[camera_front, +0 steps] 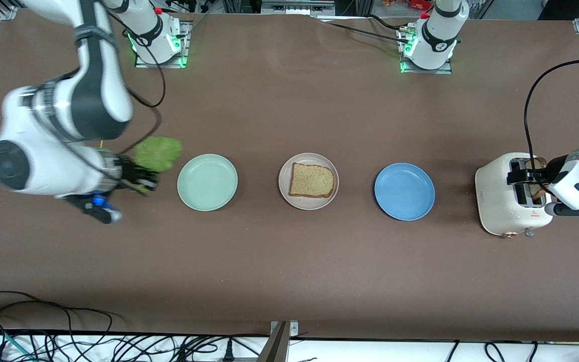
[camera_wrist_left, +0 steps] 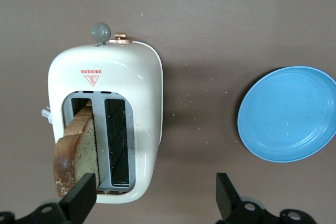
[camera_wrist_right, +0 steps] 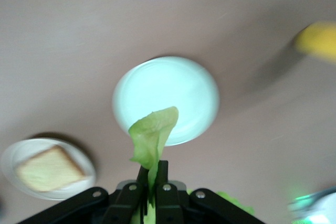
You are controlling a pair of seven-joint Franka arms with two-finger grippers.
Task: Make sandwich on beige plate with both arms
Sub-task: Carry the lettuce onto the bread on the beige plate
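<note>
Now I have the right hand (camera_front: 141, 180) at frame left pinching the lettuce leaf (camera_front: 159, 153); the beige plate (camera_front: 308, 181) with one toast slice (camera_front: 311, 180) lies centre-frame, past the mint plate (camera_front: 207, 182). Left hand (camera_wrist_left: 152, 195) gapes over the toaster (camera_front: 510, 193).

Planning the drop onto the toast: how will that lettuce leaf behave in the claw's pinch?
Likely floppy: the lettuce leaf curls beyond the shut right claw. Probably very light, so it may flutter or land folded. Its thin, ruffled body looks easy to tear.
</note>
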